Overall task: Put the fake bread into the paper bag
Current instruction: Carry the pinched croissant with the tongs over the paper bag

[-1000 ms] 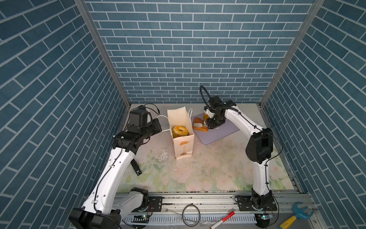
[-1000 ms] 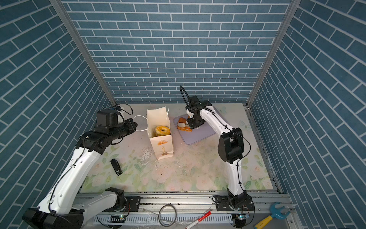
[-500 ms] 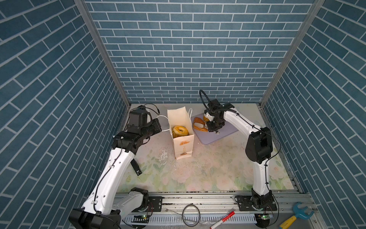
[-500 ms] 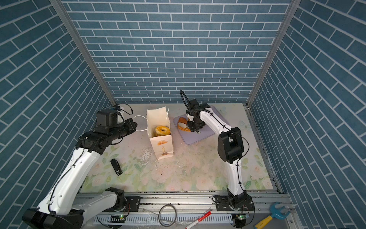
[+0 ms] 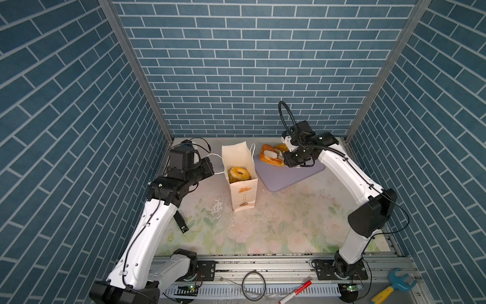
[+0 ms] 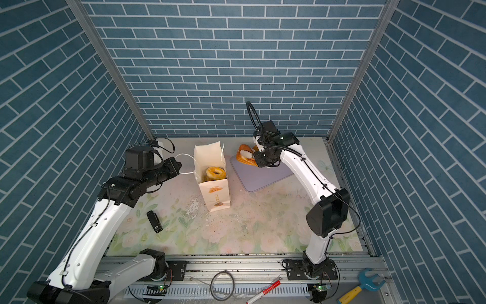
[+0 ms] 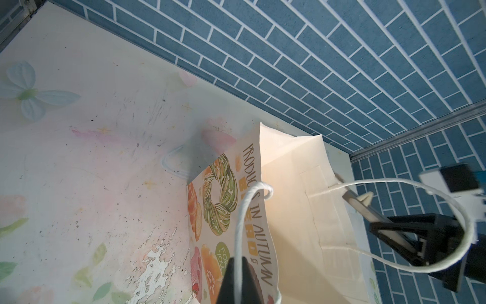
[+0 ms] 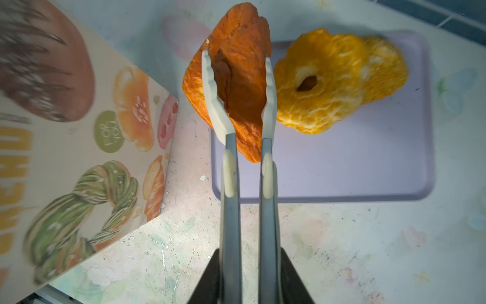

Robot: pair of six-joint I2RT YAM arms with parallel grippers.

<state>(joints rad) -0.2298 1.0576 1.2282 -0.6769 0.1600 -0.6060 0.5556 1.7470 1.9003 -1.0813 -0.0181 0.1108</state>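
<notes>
1. The paper bag [image 7: 302, 210] reads "PRODUCTS IN AUTUMN" and "FOR YOU".
2. The left gripper [image 7: 236, 264] is pinched tight on its cord handle [image 7: 240, 223].
3. The right gripper [image 8: 238, 65] clamps a brown flaky bread [image 8: 242, 105] at the tray's [image 8: 342, 171] far-left corner. A ring bread [image 5: 238, 173] lies inside the bag.

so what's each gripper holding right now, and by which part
The right gripper pinches the orange-brown pastry across its middle. The left gripper holds the paper bag by its white cord handle.
</notes>
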